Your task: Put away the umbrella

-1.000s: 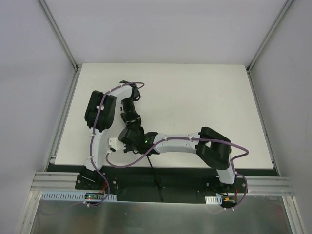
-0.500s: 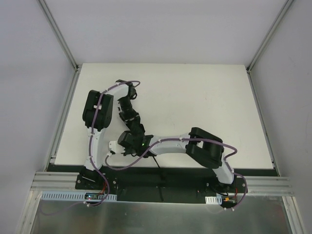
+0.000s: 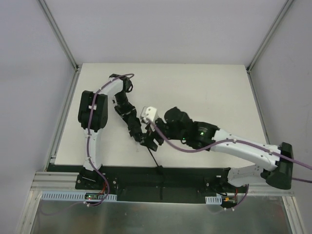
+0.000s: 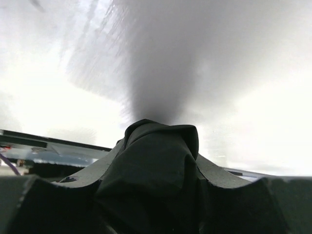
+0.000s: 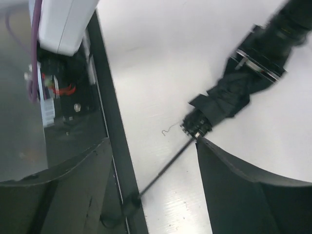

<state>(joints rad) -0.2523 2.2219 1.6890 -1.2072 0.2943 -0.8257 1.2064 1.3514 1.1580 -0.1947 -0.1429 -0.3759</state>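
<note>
Two arms meet at the lower centre-left of the top view, over the near part of the worktop [image 3: 204, 87]. The left gripper [image 3: 136, 132] has its jaws clamped on the umbrella [image 5: 229, 100]; its wrist view shows bunched black fabric filling the gap between them. The right gripper [image 3: 152, 141] is well above it and rising away, with its jaws apart and holding nothing. In the right wrist view the thin shaft [image 5: 165, 165] runs through the open gap, from the canopy end at upper right down to the handle [image 5: 130, 204] at lower left. Whether either jaw touches the shaft cannot be told. The umbrella lies slantwise: its canopy is over the white surface, and its shaft is extended toward the bottom of the top view. The handle rests over the black strip [image 3: 195, 173] along the near edge. A small bent wire shows on the surface beside the shaft collar, and its purpose is not determinable. In my judgement the step in hand is collapsing the umbrella, with the canopy gathered and held but the shaft not yet telescoped in. The task therefore appears to be in a middle stage. The next move takes the right gripper away to the right, open and empty. Any later push must run along the shaft's own line while the left grip holds firm. Risks noted are fabric slipping in the left jaws and an off-axis push bending the shaft.
</note>
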